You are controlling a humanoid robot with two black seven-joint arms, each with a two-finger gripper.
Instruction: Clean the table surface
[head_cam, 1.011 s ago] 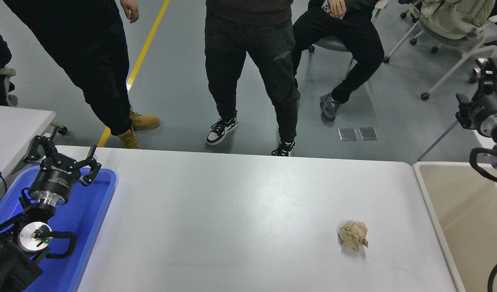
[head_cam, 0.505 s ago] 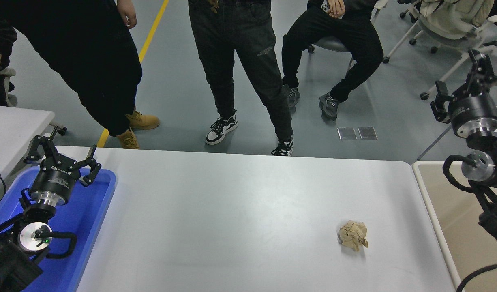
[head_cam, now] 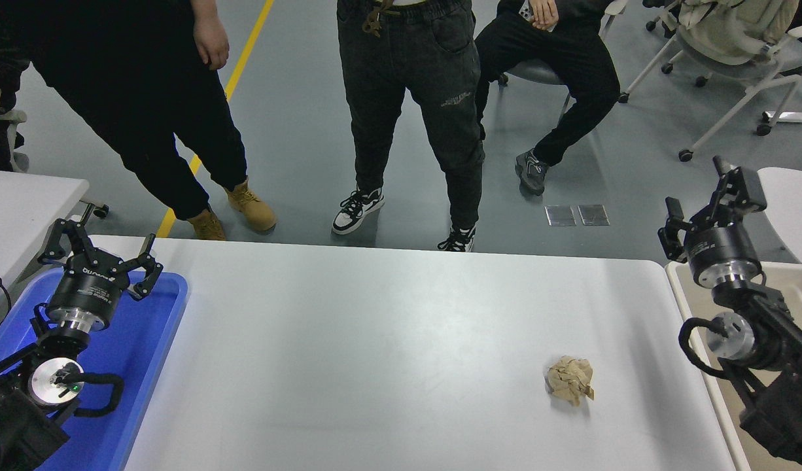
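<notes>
Table surface (head_cam: 375,340) — long axis left-to-right.

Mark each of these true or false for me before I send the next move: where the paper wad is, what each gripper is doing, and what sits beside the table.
1. A crumpled tan paper wad lies on the table surface, toward its right side. True.
2. The right gripper is shut on the wad. False: it is open, up near the table's far right corner, well apart from the wad.
3. The left gripper hangs open over the blue tray. True.
4. The wad is inside the blue tray. False: it lies on the bare tabletop, far from the tray.
5. A beige bin adjoins the table's right edge. True.
</notes>
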